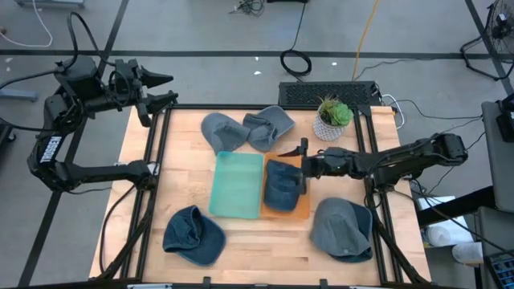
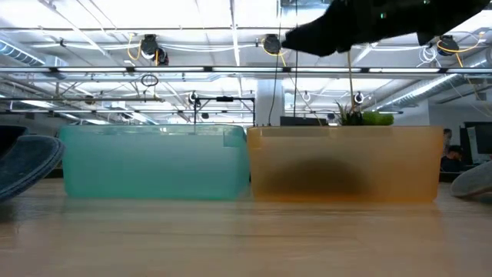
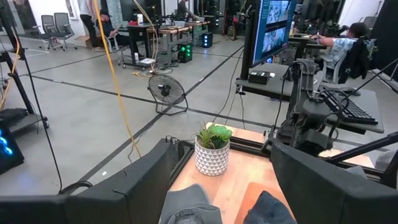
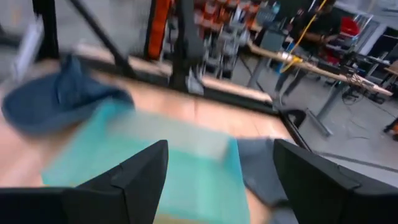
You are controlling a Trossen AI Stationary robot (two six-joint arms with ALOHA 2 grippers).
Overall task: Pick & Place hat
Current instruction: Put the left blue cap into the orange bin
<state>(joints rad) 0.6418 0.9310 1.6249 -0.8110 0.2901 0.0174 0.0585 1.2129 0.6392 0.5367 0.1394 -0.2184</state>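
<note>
A dark blue hat [image 1: 281, 186] lies inside the orange bin [image 1: 299, 212] and shows as a dark shape through the bin's wall [image 2: 307, 174] in the low view. My right gripper [image 1: 303, 166] hangs open above that bin's right side, clear of the hat. In its wrist view [image 4: 221, 168] nothing is between the fingers. The teal bin [image 1: 237, 183] stands against the orange bin's left side. My left gripper [image 1: 170, 88] waits open beyond the table's far-left corner.
Loose hats lie on the table: two grey-blue ones [image 1: 221, 128] [image 1: 269, 124] at the far side, a blue one [image 1: 193, 235] near left, a grey one [image 1: 341, 229] near right. A potted plant [image 1: 332, 119] stands far right. Black frame rails [image 1: 157, 152] run along both sides.
</note>
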